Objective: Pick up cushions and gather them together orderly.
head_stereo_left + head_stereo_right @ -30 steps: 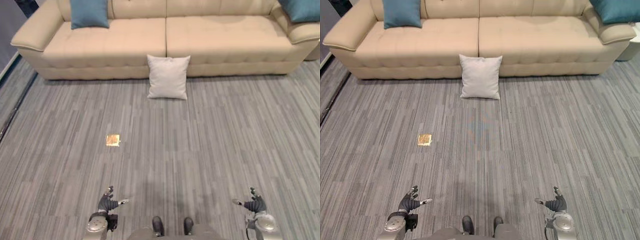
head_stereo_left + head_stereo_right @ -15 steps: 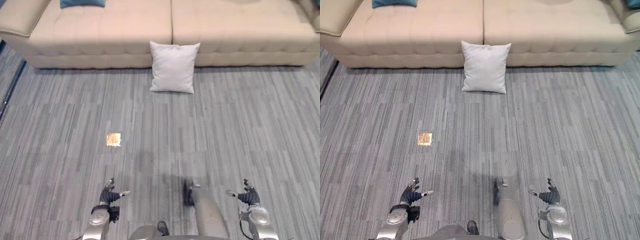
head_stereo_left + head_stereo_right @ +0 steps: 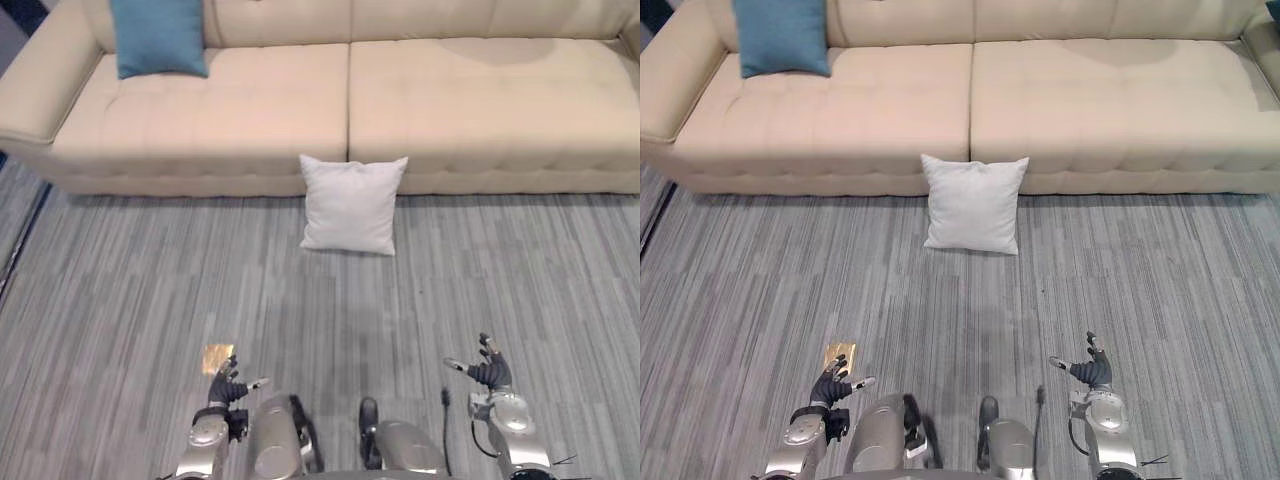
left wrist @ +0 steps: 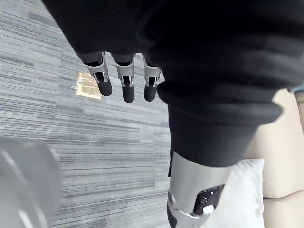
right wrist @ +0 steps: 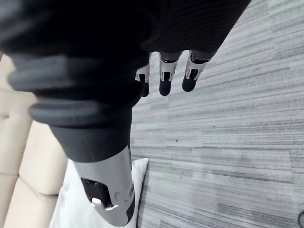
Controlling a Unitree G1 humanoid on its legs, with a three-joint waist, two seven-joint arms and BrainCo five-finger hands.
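We're looking down at grey striped carpet (image 3: 130, 290), with a long beige sofa (image 3: 480, 110) running across the far side. A white cushion (image 3: 350, 204) is sitting upright on the carpet, leaning back against the sofa's front, right where the two seat sections meet. A blue cushion (image 3: 158, 37) is resting up on the sofa's left seat, propped against the backrest near the left armrest, so the two cushions are lying well apart.

Down at the near edge, the left hand (image 3: 228, 389) is hovering low over the carpet. Its fingers (image 4: 124, 85) are reaching out straight and loose, carrying nothing. A small tan square (image 3: 217, 357) on the floor is showing just beyond it.

Over on the other side, the right hand (image 3: 487, 372) is hanging at much the same height, fingers (image 5: 166, 78) stretched out too, thumb apart, nothing in its grasp. Both hands are sitting well short of the white cushion, with carpet between.
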